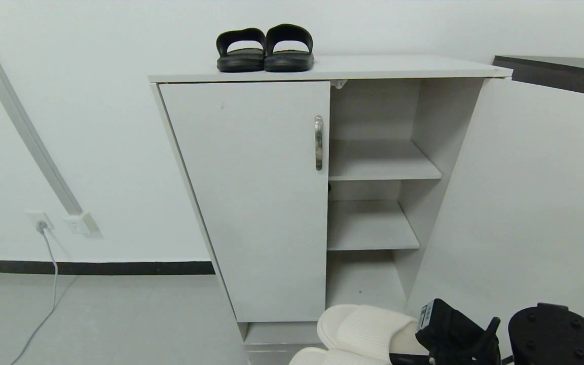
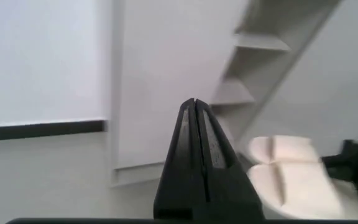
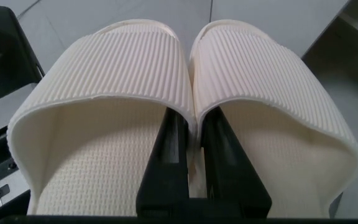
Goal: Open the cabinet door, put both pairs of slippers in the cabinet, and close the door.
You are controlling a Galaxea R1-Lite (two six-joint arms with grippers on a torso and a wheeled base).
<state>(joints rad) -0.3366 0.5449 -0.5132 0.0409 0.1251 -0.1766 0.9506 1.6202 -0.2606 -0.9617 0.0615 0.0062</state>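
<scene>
The right gripper (image 3: 194,127) is clamping the white slippers (image 3: 129,68) by their adjoining straps, holding both as one at 5 o'clock before the open cabinet (image 1: 251,203), while the black slippers (image 1: 265,50) are sitting atop it at 12 o'clock and the left gripper (image 2: 195,109) is moving, fingers together.

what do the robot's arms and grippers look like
Both grippers are black. The left gripper has two flat fingers tapering to a narrow tip. The right gripper has boxy matte fingers; its wrist housing carries a small white label.
</scene>
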